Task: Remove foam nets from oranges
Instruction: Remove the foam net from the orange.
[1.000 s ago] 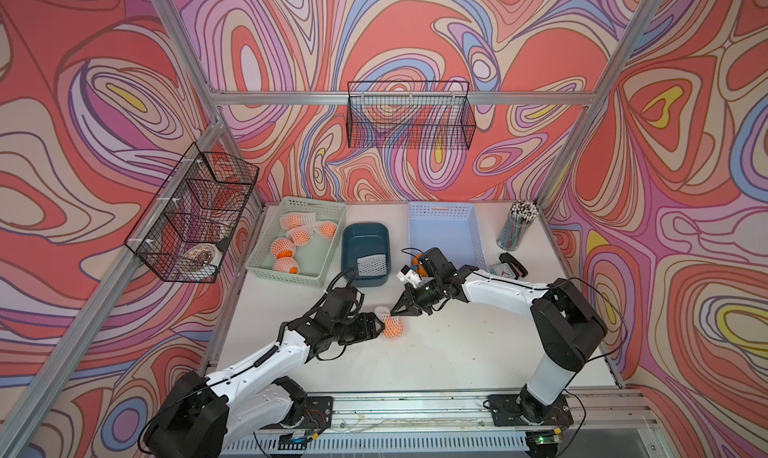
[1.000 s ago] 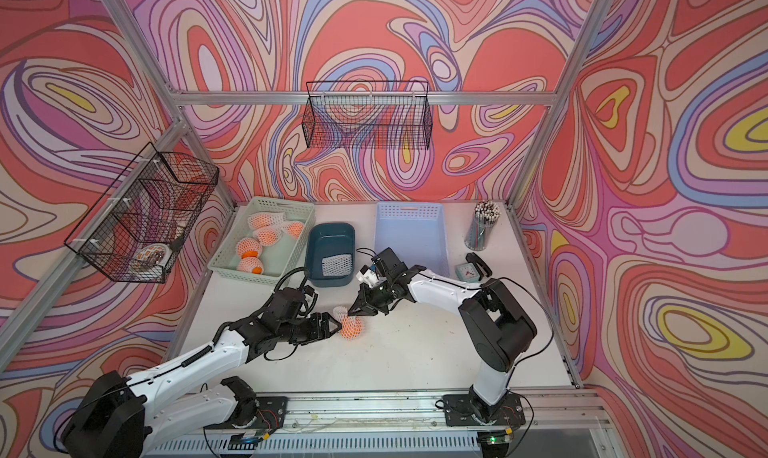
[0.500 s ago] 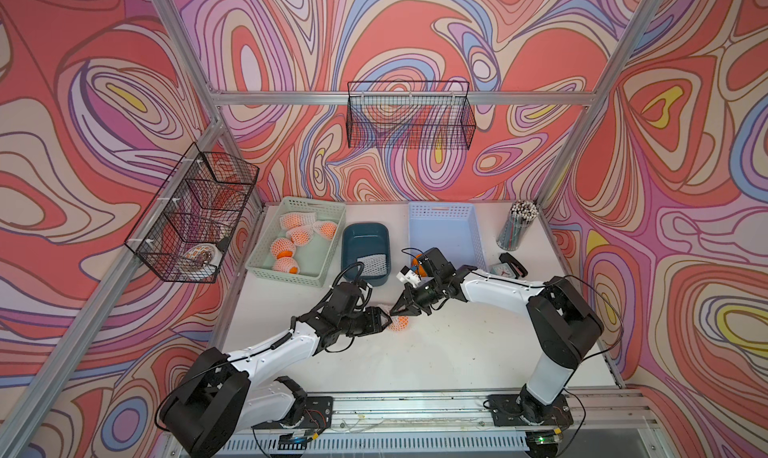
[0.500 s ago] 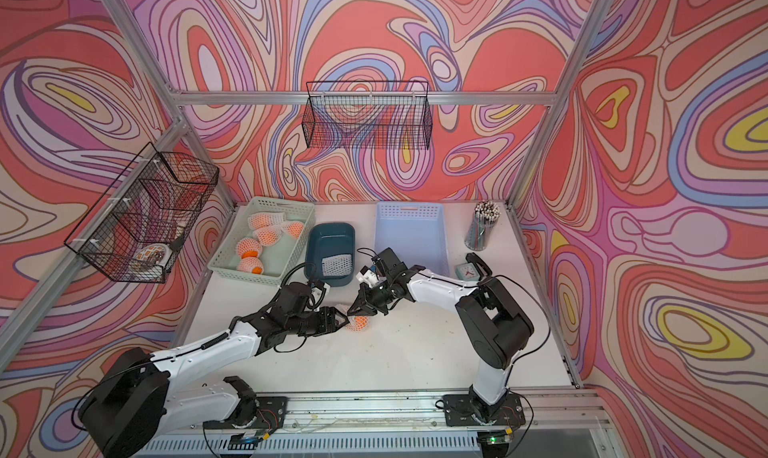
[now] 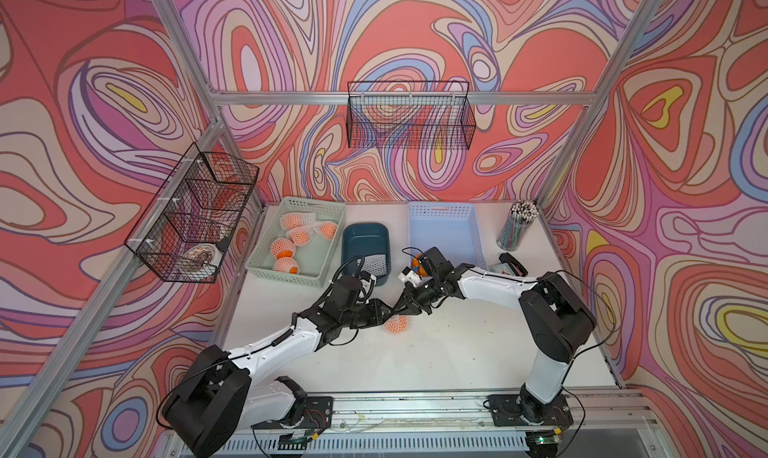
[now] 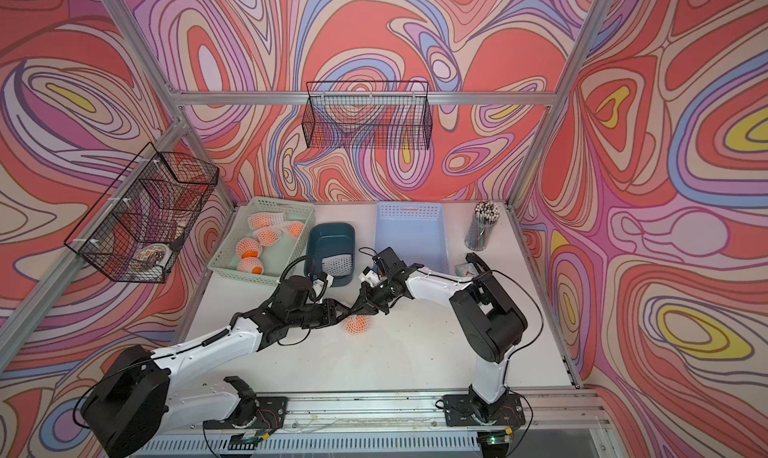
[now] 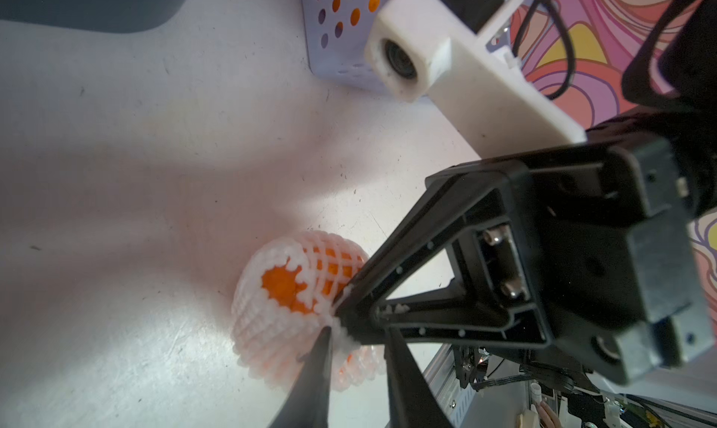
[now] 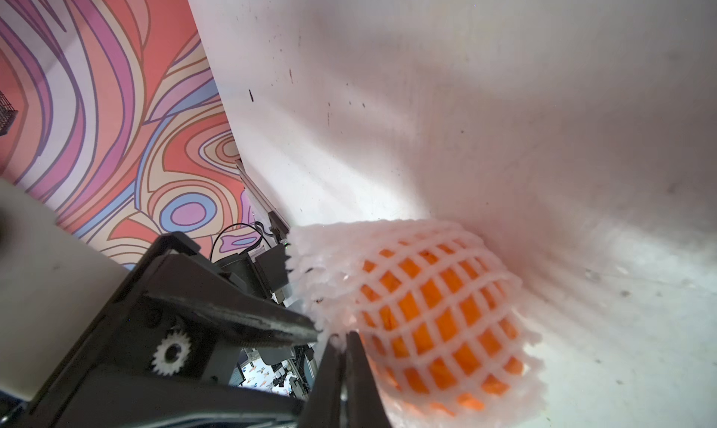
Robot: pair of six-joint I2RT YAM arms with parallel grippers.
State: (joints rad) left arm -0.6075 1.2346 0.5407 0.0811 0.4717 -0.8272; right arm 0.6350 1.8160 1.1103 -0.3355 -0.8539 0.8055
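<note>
One orange (image 7: 281, 286), wrapped in a white diamond-mesh foam net (image 8: 333, 259), is seen lying near the middle of the counter (image 5: 457, 352), its skin bared at the sleeve's open end. More netted oranges (image 5: 286, 247) are gathered toward the back left corner, with an empty net (image 5: 376, 261) near them.

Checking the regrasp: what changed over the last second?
The left gripper shifted from the orange's side over to the foam net's loose rim, jaws narrowing around it, beside the right gripper. The right gripper kept pinching that rim; the orange stayed put on the table.
</note>
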